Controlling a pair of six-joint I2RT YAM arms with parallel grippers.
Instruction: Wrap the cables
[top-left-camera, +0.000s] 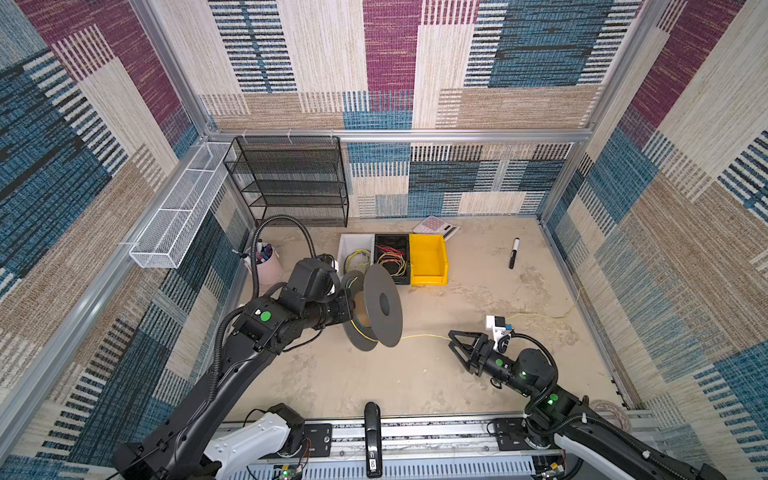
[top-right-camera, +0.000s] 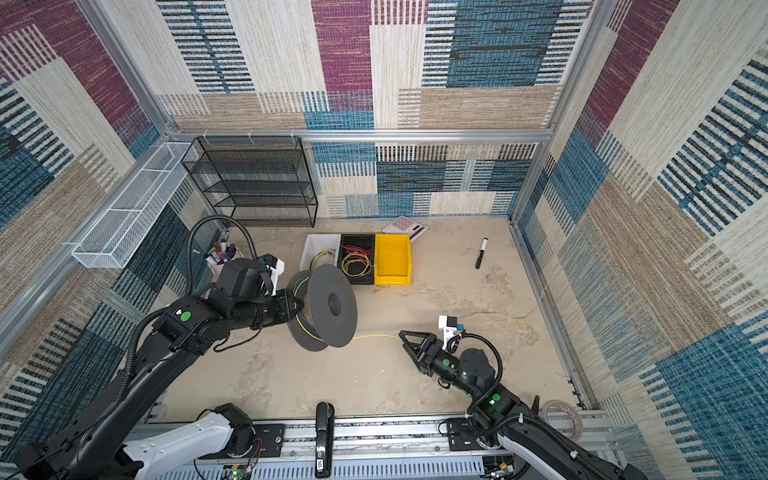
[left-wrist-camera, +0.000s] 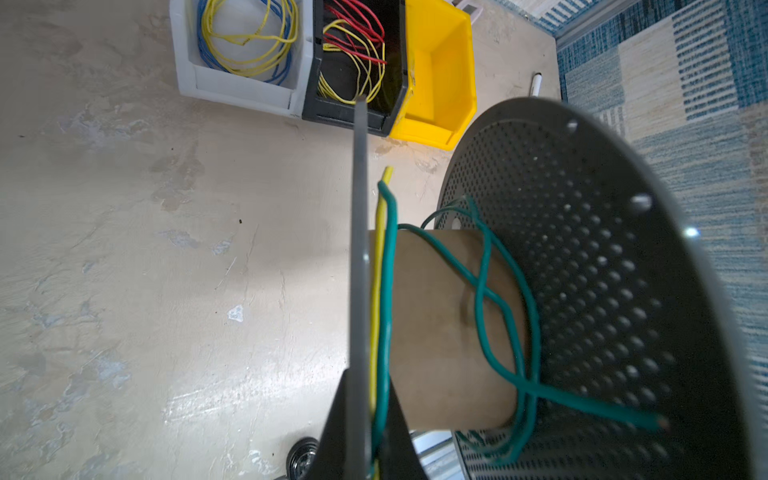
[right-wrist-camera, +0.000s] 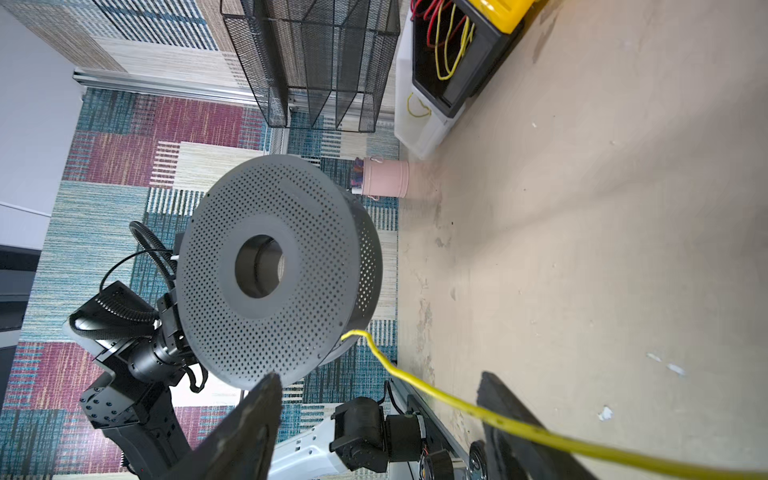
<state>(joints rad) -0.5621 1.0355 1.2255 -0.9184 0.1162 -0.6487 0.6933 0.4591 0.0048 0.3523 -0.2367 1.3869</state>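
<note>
The table (top-left-camera: 374, 386) is mostly bare where I work, so nothing there worries me. The trouble starts with the grey spool (top-left-camera: 380, 309). It hangs in the air, axis roughly level, carried only by its near flange. The left gripper (top-right-camera: 297, 311) is clamped tight on that thin flange edge and nothing else supports the reel. If I pull the line hard, I judge the spool could twist or slip in that pinch.

The right gripper (right-wrist-camera: 380, 380) stands wide apart and grips nothing. The yellow wire (right-wrist-camera: 457, 405) merely passes between its fingers. From the spool's lower edge the wire runs across the table through that gripper, then trails away slack toward the right wall in both top views. With the jaws apart I have no tension, so any turn I lay could go on loose, and the wire could slide out of the gap altogether.

On the cardboard core (left-wrist-camera: 436, 332) the yellow wire sits hard against the held flange, right beside the left fingers. It could get pinched there or ride over the rim. Loose loops of green wire (left-wrist-camera: 482, 324) cross the core, and I expect new yellow turns could tangle with them.
</note>
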